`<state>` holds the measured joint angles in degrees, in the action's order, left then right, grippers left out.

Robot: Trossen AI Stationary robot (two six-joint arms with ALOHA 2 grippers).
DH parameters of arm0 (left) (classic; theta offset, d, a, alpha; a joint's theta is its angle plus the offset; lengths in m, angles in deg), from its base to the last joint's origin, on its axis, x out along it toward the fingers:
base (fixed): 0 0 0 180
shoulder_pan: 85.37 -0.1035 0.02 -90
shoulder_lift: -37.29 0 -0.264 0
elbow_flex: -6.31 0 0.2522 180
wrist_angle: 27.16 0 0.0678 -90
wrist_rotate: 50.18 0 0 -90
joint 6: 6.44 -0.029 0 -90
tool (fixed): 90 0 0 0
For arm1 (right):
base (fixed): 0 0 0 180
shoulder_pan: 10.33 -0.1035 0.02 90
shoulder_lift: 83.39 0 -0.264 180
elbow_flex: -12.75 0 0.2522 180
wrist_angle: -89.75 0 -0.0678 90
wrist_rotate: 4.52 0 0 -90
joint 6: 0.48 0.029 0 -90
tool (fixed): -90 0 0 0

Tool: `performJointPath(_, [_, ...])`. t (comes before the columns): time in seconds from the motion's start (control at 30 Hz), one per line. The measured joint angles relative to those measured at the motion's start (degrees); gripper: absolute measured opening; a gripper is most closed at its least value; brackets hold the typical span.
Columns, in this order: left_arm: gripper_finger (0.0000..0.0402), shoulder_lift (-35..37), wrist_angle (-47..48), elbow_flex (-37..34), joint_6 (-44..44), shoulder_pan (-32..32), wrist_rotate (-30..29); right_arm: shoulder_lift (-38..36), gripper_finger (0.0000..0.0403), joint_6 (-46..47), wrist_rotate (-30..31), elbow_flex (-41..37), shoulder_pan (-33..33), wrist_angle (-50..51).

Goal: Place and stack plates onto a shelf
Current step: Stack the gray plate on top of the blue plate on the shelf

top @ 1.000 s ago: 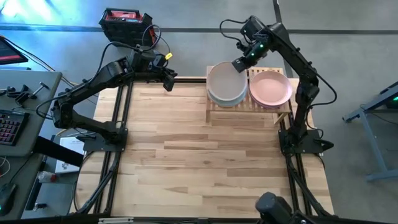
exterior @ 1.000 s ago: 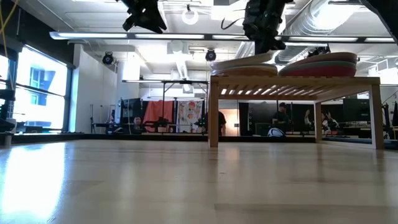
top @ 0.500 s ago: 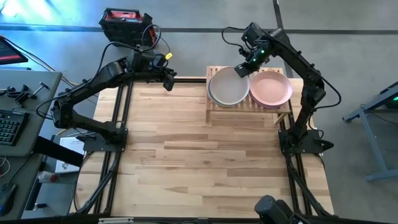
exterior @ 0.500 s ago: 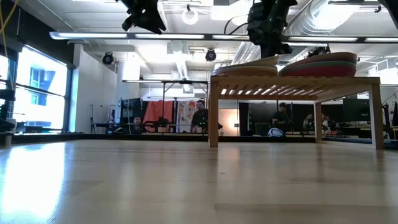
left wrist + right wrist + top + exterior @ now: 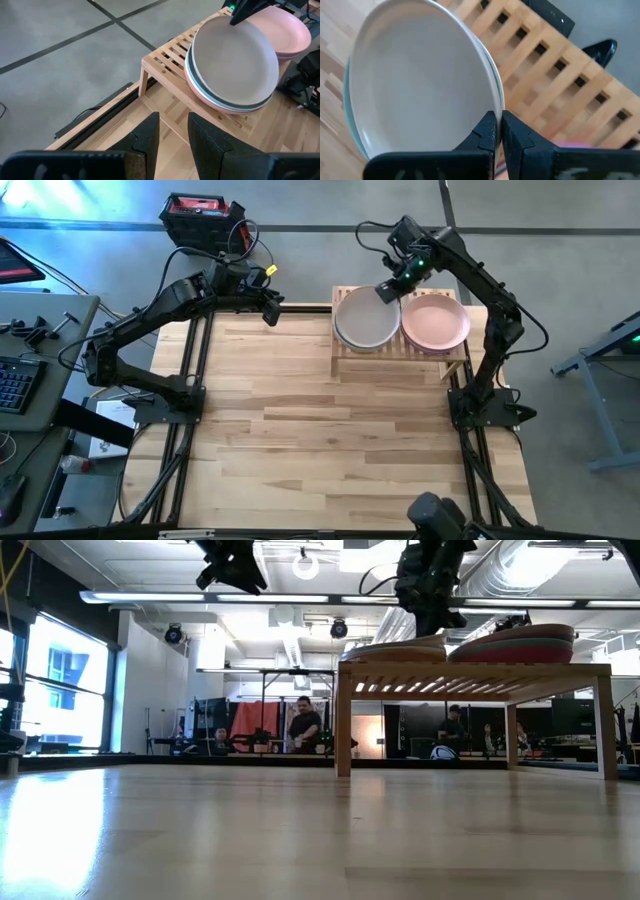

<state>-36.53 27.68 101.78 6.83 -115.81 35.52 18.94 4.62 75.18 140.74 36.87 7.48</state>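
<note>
The shelf [image 5: 400,355] stands at the bench's [image 5: 330,450] far edge, toward the right. Two stacks of plates sit on it side by side: one stack [image 5: 365,320] left, another [image 5: 436,323] right.

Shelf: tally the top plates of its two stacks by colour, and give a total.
Beige plate: 1
Pink plate: 1
Total: 2

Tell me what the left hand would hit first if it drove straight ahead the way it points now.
Probably the shelf near its corner, or the tabletop just before it; depth is unclear. The left hand is open.
</note>
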Motion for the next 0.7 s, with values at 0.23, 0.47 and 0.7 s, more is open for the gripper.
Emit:
performJointPath(0.23, [0.009, 0.0, 0.0, 0.0, 0.0, 0.0, 0.0, 0.0, 0.0001, 0.5, -0.3, 0.0, 0.0, -1.7])
performJointPath(0.47, [0.009, 0.0, 0.0, 0.0, 0.0, 0.0, 0.0, 0.1, 0.0001, 1.1, -0.7, -2.5, 0.0, -1.2])
performJointPath(0.7, [0.009, 0.0, 0.0, 0.0, -1.6, 0.0, 0.0, 0.1, 0.0001, 1.5, -3.7, -3.6, -0.2, -1.0])
